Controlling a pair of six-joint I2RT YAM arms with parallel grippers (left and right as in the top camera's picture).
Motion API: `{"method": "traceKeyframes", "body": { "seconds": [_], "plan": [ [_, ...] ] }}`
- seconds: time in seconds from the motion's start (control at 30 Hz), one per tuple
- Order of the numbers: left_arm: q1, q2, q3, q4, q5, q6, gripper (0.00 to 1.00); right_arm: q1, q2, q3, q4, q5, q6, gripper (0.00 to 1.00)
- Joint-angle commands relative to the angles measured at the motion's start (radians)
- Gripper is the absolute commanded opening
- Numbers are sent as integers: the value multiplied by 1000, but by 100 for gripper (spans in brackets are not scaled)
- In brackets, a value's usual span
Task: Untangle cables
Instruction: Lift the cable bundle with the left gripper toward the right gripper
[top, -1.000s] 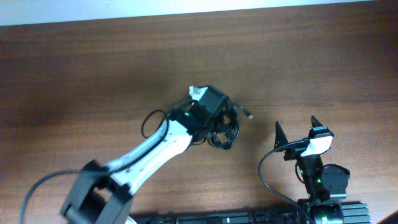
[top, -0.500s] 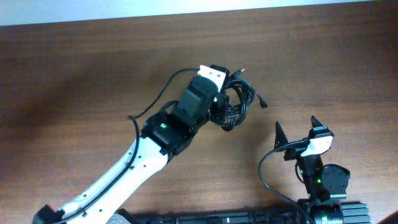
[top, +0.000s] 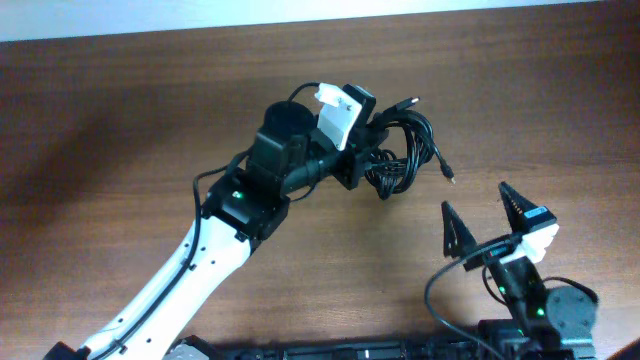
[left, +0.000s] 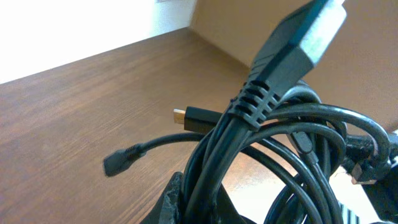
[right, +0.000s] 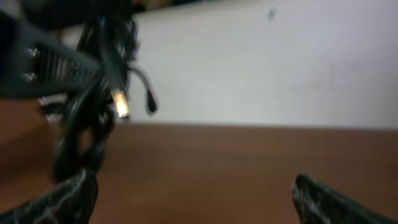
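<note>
The brown wooden tabletop (top: 120, 110) ends at its far edge in a pale strip, seen along the top of the overhead view. One bundle of thin black cables (top: 405, 150) is in the far half, nearer to this edge than to the robot side. The black left pincer (top: 365, 150) pinches the bundle at its left side. In the right wrist view the bundle (right: 87, 118) hangs above the tabletop, in front of a white wall (right: 261, 62). Wide bare wood lies to the left and to the right of the bundle. A strip of bare wood also separates it from the right pincer (top: 488, 222).

The right pincer is spread, with two black pointed fingers (top: 453, 232) well apart and nothing between them. It stands near the robot side, apart from the cables.

How many cords the loops contain I cannot tell, because they overlap. In the left wrist view three cable ends can be counted: one large ribbed black plug (left: 292, 46) pointing up, one flat plug with a gold tip (left: 180, 115), and one small dark plug (left: 115, 165) on a loose end. There are two arms and two pincers.
</note>
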Motion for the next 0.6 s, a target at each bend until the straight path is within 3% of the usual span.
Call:
{"method": "traceKeyframes", "body": {
  "seconds": [0.0,0.17,0.33,0.57],
  "plan": [
    [7,-30,19,47,212,80,0,9,61,159,-120,-148,15,99],
    [7,-30,19,116,363,97,0,9,201,338,-187,-303,14,99],
    [7,-30,19,169,499,97,0,9,242,410,-148,-282,15,99],
    [15,-31,19,165,510,96,0,9,241,418,-132,-434,15,99]
  ]
}}
